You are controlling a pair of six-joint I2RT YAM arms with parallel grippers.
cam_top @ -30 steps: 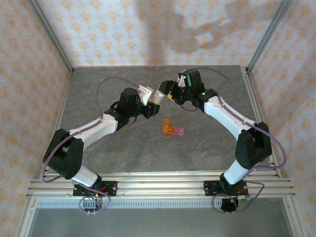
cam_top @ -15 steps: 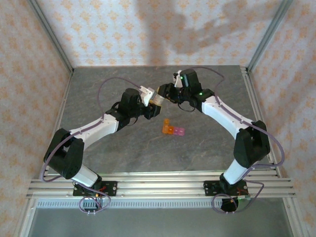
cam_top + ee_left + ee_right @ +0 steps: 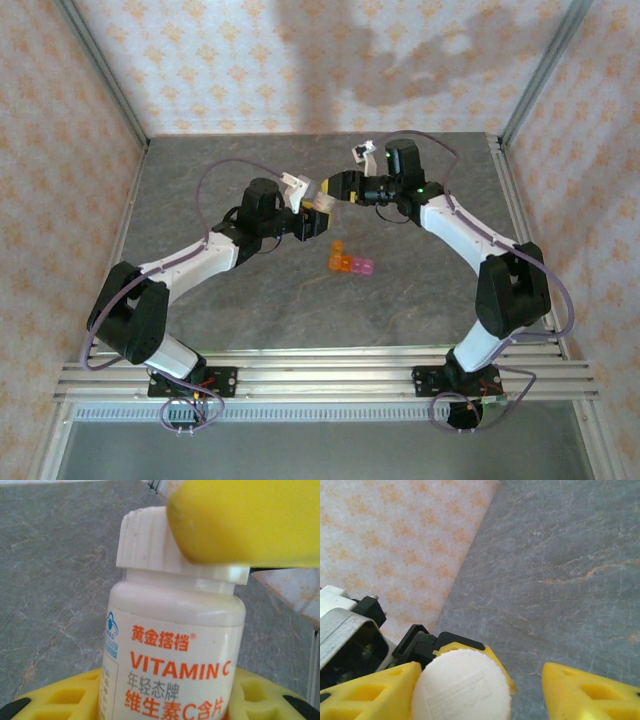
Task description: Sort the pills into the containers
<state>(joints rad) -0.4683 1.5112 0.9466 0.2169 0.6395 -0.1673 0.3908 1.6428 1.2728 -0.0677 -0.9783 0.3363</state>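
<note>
The grey desk [image 3: 250, 300] is being spanned by both arms. The left claw [image 3: 308, 208] is being clamped on the body of a white bottle [image 3: 175, 645], which is being held off the desk. The right claw [image 3: 480, 680] is being held apart around the bottle's top, one finger touching. The containers [image 3: 350, 265], an orange-to-pink strip, are being left on the desk just nearer the arm bases than the bottle. The cap [image 3: 461, 685] is judged not yet off. The bottle's long axis is being pointed straight into the right claw, the nearer one for unscrewing.
</note>
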